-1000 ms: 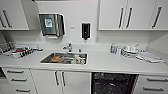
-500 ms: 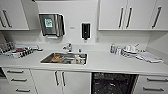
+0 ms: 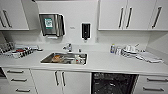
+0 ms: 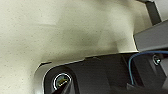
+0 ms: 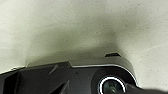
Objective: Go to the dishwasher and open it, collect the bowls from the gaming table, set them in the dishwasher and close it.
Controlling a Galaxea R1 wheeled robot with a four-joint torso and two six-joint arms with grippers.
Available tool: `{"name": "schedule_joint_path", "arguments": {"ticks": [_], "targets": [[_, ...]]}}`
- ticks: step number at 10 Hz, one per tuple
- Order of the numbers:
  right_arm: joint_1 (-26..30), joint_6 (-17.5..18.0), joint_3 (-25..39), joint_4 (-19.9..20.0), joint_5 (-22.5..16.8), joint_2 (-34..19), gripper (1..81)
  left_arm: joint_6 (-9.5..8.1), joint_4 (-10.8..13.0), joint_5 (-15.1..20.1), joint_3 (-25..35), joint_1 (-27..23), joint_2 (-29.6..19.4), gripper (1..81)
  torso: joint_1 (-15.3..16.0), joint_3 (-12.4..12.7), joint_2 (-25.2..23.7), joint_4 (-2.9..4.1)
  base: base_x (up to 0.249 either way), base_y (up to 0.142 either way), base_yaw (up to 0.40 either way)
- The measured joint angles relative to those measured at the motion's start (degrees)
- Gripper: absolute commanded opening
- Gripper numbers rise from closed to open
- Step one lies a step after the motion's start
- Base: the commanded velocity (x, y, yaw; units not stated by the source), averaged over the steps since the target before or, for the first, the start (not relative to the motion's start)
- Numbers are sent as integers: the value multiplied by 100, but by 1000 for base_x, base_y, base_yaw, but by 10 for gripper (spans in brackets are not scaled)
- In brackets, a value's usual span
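Observation:
The dishwasher [image 3: 113, 83] sits under the white counter, right of the sink cabinet. Its front shows as a dark opening with racks inside. I face the kitchen counter from a short distance in the head view. The bowls and the gaming table are out of view. Both wrist views look down at pale speckled floor [image 4: 62, 32] and dark parts of my own base [image 5: 75, 77].
A steel sink [image 3: 65, 58] holding dishes is set in the counter [image 3: 105, 63]. A dish rack [image 3: 17, 52] stands at the left, and bottles and cups [image 3: 125, 50] at the right. White drawers [image 3: 16, 80] and cabinet doors flank the dishwasher. Wall cupboards, a towel dispenser [image 3: 51, 24] and a soap dispenser hang above.

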Motion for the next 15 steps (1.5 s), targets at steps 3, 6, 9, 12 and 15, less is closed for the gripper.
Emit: {"name": "schedule_joint_path", "arguments": {"ticks": [3,6,9,12,15], "targets": [[-149,-22,-218,-90,28,223,811,-5,-13,-155,-763,226,668,811,0,0,0,0,0,0,0],[-157,-22,-402,-174,26,374,811,-7,-138,-239,-1449,272,1056,811,-7,2,7,0,0,0,0],[-124,-59,-551,-300,6,524,811,-11,-171,-258,-1692,274,1346,811,-273,2,418,0,0,0,0],[-118,-61,-614,-325,13,584,811,-11,-173,-262,-2103,272,1490,811,-667,2,1030,0,0,0,0],[-105,-59,-617,-341,46,653,811,-18,-182,-265,-2378,267,1748,811,-1056,2,1635,0,0,0,0]]}}
